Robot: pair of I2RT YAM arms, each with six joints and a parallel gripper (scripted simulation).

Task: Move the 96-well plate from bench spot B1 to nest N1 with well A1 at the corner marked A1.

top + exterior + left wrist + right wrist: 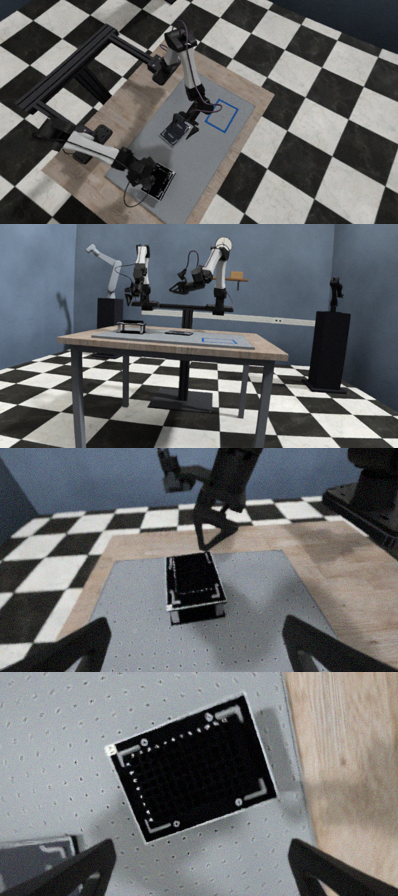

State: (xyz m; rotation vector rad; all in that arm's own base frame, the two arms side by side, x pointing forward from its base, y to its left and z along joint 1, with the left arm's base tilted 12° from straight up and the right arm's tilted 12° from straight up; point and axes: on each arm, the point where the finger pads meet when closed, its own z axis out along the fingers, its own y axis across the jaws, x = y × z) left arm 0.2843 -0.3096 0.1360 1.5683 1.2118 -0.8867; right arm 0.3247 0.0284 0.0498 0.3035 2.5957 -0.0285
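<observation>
The dark 96-well plate [162, 180] [133, 321] [195, 573] [185, 772] lies within the corner locators of the raised nest [143, 328] [220, 609] [266, 787] and looks level. In the right wrist view its rim labels meet at the corner beside the white A1 mark [110, 749]; single characters are too small to read. My right gripper [134, 304] [201, 847] is open and empty, above and clear of the nest. My left gripper [170, 290] [196, 625] is open and empty, high over the bench. The blue outline of B1 [231, 120] [234, 341] has no plate in it.
A low dark fixture [176, 133] [178, 332] [30, 862] with corner brackets lies on the grey board [192, 164] [156, 336] between B1 and the nest. The left arm reaches over it. The board lies on the wooden table [122, 105] [267, 346].
</observation>
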